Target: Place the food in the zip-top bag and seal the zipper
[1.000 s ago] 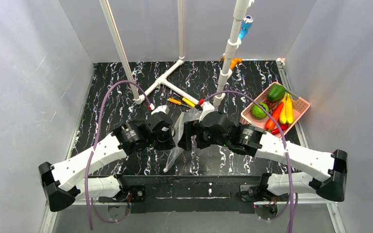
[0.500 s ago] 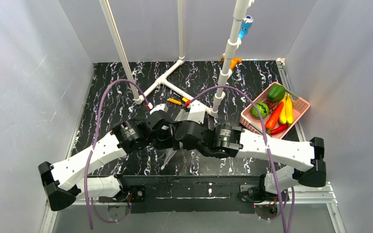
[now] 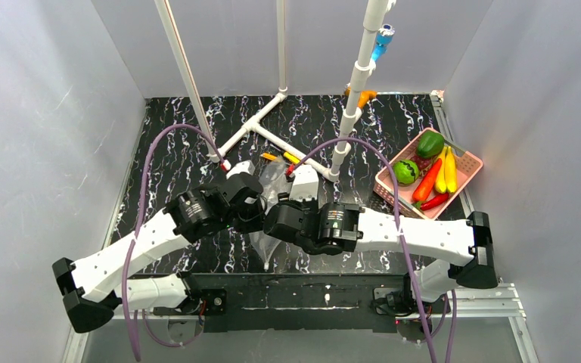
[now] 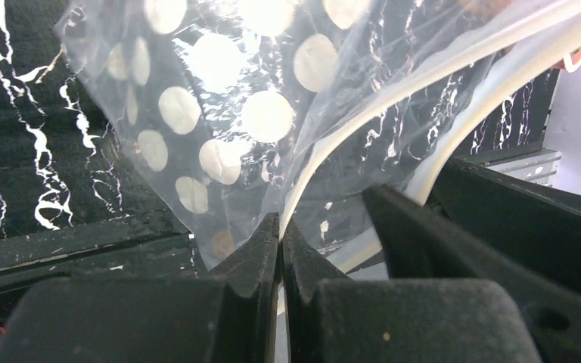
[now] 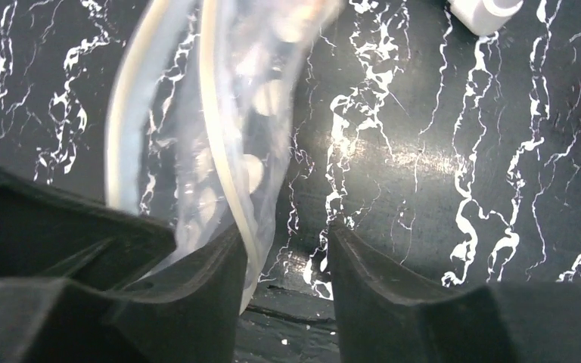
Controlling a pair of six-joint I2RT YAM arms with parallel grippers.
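The clear dotted zip-top bag (image 3: 271, 185) hangs between the two grippers at mid-table, lifted off the surface. My left gripper (image 4: 281, 227) is shut on the bag's zipper strip (image 4: 363, 98); the dotted bag (image 4: 219, 113) hangs beyond it. My right gripper (image 5: 286, 242) is open; the zipper strip (image 5: 223, 136) and bag film lie against its left finger (image 5: 204, 280), with the strip's edge between the jaws. The food (image 3: 427, 170) — green round pieces, bananas, red and orange peppers — lies in the pink basket (image 3: 469, 162) at the right.
A white pipe frame (image 3: 261, 128) and upright pipe (image 3: 355, 98) stand behind the bag. Small yellow and orange tools (image 3: 281, 157) lie near the pipe's foot. Grey walls close in the table on three sides.
The right arm swung left, turning its gripper, which stays close beside the left gripper at the bag. The left gripper stayed nearly in place with the bag.
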